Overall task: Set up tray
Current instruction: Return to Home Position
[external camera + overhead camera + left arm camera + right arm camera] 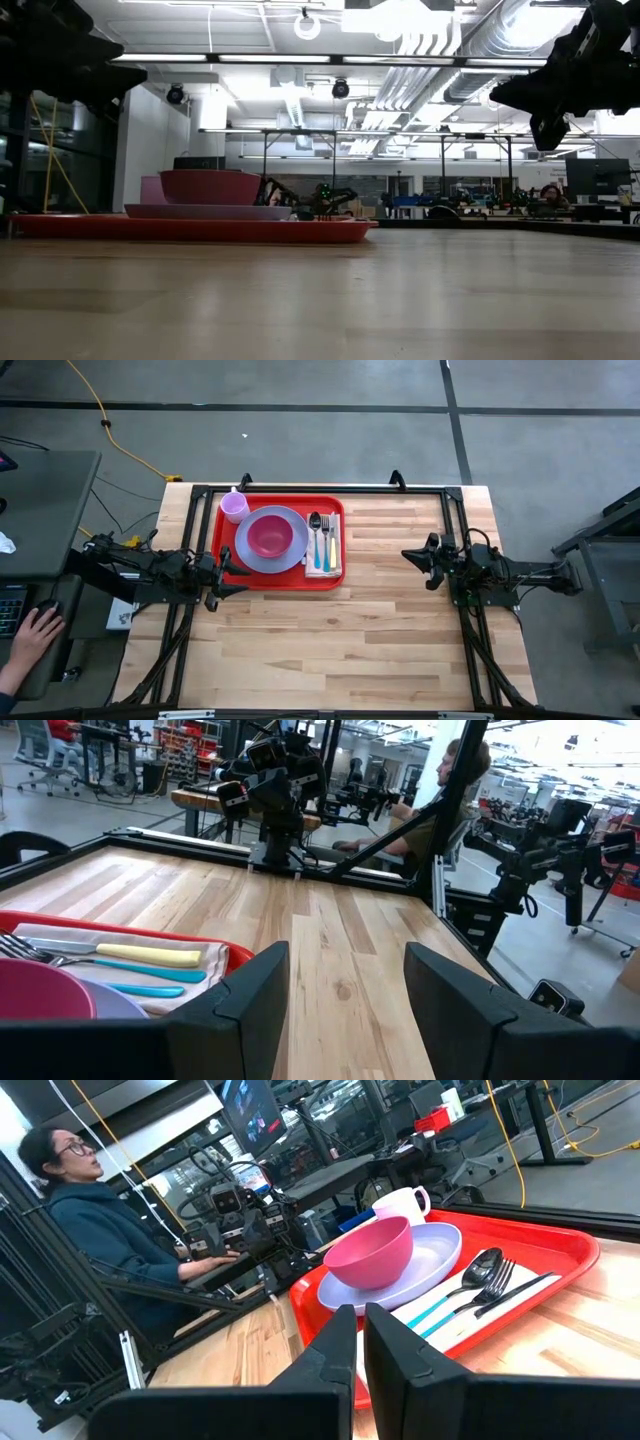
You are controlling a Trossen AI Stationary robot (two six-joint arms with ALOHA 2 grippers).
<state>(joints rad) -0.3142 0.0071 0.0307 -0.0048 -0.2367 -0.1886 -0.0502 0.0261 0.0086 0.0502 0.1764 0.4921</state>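
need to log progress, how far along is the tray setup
Done, by the look of it: the red tray carries the lavender plate with the pink bowl, the cup, and the spoon, fork and knife on the napkin. In hand: nothing. The left gripper, fingers open, hangs by the tray's left edge; the right gripper, fingers shut, is over bare table. Left: probably only parking the arms.

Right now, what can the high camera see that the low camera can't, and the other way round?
Only the high view shows the blue-handled spoon, blue-handled fork and yellow-handled knife on the pale napkin, plus a person's hand at the edge. Only the low view shows the ceiling lights and pipes of the room behind. Both show the flat red plastic tray, round pink bowl, lavender plate and wooden table. The left claw is by the tray's corner, the right claw farther right.
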